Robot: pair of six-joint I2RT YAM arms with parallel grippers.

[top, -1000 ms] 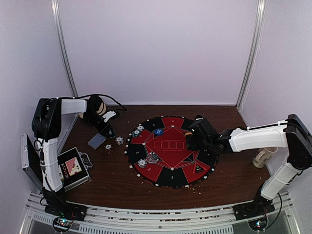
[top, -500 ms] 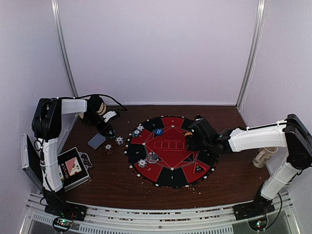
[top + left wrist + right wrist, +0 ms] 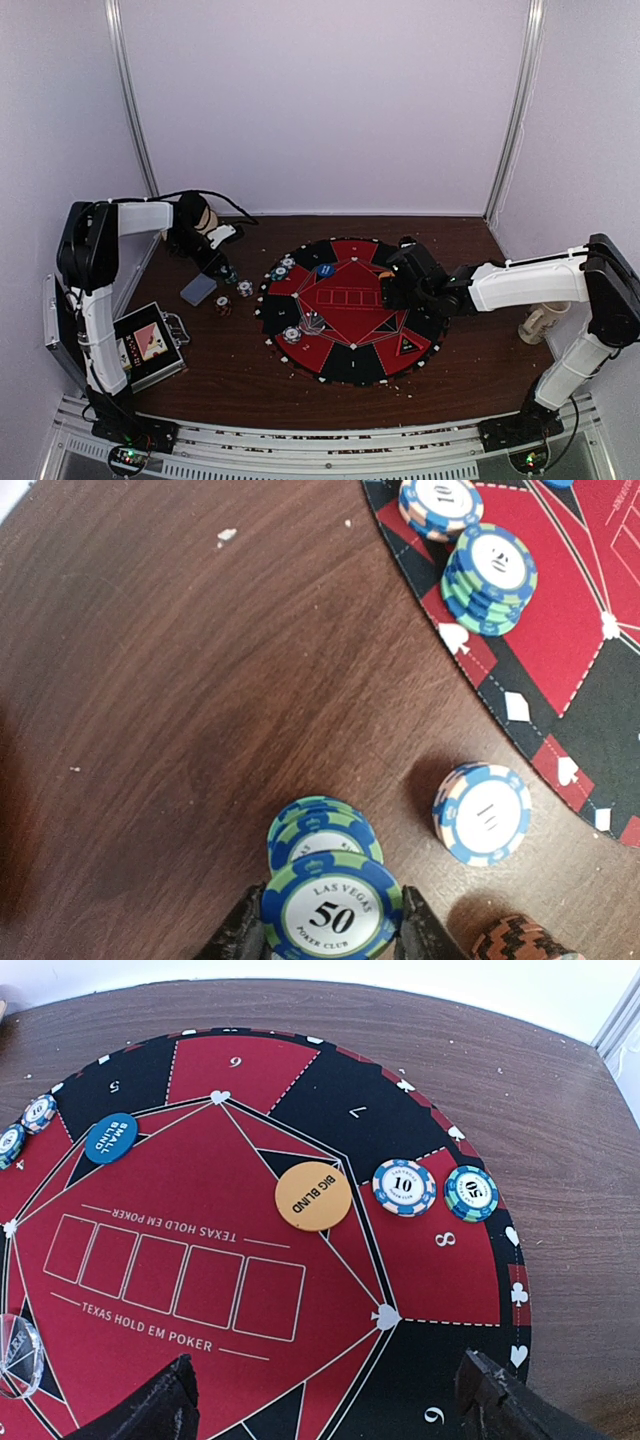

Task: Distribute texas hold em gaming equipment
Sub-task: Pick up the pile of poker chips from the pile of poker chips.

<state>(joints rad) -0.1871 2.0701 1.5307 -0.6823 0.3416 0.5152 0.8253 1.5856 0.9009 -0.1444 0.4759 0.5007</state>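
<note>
The left gripper point(image 3: 331, 935) is clenched across the rim of a 50 chip point(image 3: 332, 908) at a chip stack point(image 3: 318, 825) on the table point(image 3: 150, 680) off the mat's point(image 3: 560, 630) left edge; light, stiff and likely slick, it wants opposite-edge pinching, while the right gripper point(image 3: 325, 1400) hangs released over the mat.

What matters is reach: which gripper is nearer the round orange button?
Right. The right gripper hangs near the orange button; the left gripper is beyond the round red mat's opposite edge.

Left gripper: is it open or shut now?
Shut. The left gripper clamps the 50 chip, with a finger at each side.
</note>
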